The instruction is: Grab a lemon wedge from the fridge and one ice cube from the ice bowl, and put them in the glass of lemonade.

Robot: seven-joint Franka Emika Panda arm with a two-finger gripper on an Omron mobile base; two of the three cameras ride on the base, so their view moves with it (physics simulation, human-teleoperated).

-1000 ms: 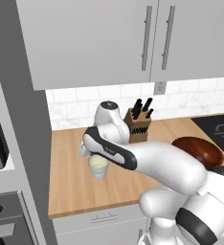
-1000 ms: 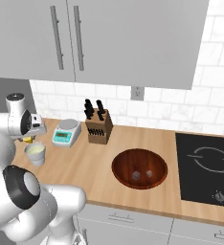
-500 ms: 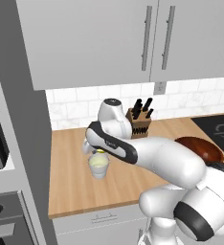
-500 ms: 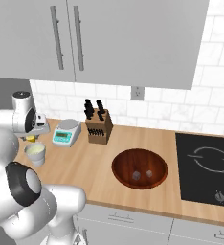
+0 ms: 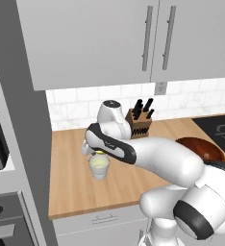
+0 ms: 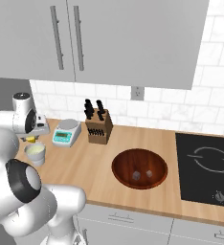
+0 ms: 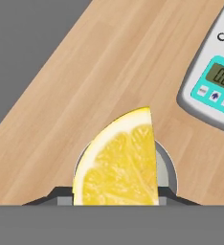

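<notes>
Pale wall cabinets (image 6: 133, 43) and white tile backed the wooden counter (image 6: 85, 167). The ice bowl (image 6: 139, 168) lay right of the scale (image 6: 66, 133). The gripper (image 5: 99, 153), partly closed, held the lemon wedge (image 7: 118, 167) just above the glass of lemonade (image 5: 99, 167).

**A:** What carries everything?

**B:** A light wooden worktop (image 6: 85, 167) against a white tiled wall.

**A:** What sits on it?

**B:** At the left, a pale glass of lemonade (image 6: 36, 153). Just behind it, a white kitchen scale (image 6: 67, 132) with a teal display. Beside the scale, a wooden knife block (image 6: 98, 127) with dark handles. Further right, a reddish-brown ice bowl (image 6: 139, 168), then a black cooktop (image 6: 207, 167) set into the surface.
</notes>
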